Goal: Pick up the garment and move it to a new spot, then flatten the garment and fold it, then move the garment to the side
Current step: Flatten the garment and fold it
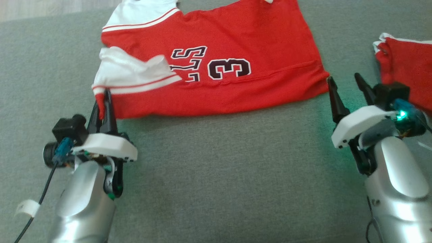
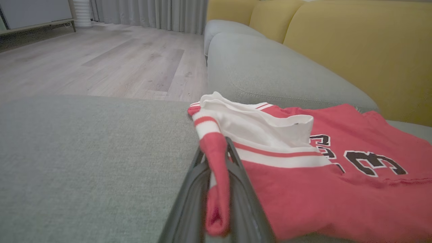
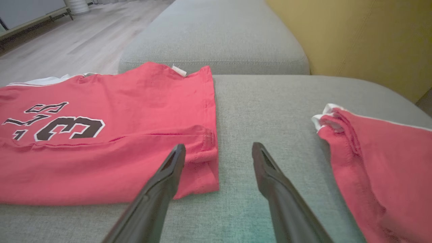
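Wooden floor (image 2: 101,57) and yellow back cushions (image 2: 354,50) frame the grey sofa seat (image 1: 216,175), where the red garment (image 1: 236,67) lies flat, seemingly mid-fold. The left hand (image 1: 104,101) pinches its near-left corner; the right hand (image 1: 343,78) hovers spread beside the near-right corner and probably must close there before both lift.

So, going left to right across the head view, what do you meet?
Left gripper → red fabric jersey with white sleeves and a dark 3, its sleeve pinched by that gripper → open right gripper → second red fabric garment with white trim.
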Motion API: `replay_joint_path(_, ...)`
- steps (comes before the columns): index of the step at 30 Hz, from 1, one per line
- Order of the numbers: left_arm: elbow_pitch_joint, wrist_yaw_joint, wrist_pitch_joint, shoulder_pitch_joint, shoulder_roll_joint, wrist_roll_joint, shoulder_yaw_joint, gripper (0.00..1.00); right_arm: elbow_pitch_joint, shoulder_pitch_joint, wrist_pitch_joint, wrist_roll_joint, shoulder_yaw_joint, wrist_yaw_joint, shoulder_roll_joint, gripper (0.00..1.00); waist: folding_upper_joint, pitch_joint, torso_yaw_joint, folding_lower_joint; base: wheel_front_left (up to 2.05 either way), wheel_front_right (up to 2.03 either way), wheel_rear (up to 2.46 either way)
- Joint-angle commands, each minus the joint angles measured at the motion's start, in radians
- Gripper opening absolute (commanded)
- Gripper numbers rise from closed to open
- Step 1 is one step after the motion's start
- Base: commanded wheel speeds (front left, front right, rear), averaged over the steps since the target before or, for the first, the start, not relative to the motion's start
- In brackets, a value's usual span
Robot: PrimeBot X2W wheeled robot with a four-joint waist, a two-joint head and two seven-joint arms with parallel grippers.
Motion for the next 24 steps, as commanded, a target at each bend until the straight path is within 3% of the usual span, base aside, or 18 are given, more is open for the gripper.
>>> replay_joint_path(1,-0.069,-0.004,-0.022,-0.030,0.025,0.018,0.019,0.00,0.007,-0.054,0.021,0.000,0.002,0.007,0.023,1.00,0.0000,0.005,0.013,-0.0001,0.00,0.00,0.00)
replay_joint_path(8,-0.174,-0.008,-0.036,-0.008,0.013,0.053,-0.006,0.00,0.202,-0.138,0.073,-0.025,-0.072,0.007,0.054,1.00,0.0000,0.017,0.050,-0.0001,0.00,0.00,0.00)
replay_joint_path(16,-0.175,-0.025,-0.033,0.005,0.013,0.057,-0.035,0.00,0.380,-0.216,0.074,-0.055,-0.109,0.007,0.076,1.00,0.0000,0.026,0.078,-0.0001,0.00,0.00,0.00)
replay_joint_path(17,-0.171,-0.025,-0.033,0.006,0.013,0.056,-0.036,0.00,0.397,-0.223,0.071,-0.057,-0.105,0.007,0.077,0.55,0.0000,0.025,0.079,-0.0001,0.00,0.00,0.00)
replay_joint_path(18,-0.167,-0.025,-0.033,0.007,0.013,0.054,-0.037,0.00,0.411,-0.228,0.066,-0.061,-0.100,0.007,0.078,0.00,0.0000,0.023,0.080,-0.0001,0.00,0.00,0.00)
replay_joint_path(24,-0.141,-0.021,-0.033,0.022,0.028,0.050,-0.034,0.00,0.454,-0.232,0.004,-0.095,-0.078,0.007,0.065,0.00,0.0000,-0.009,0.069,-0.0001,0.00,0.00,0.00)
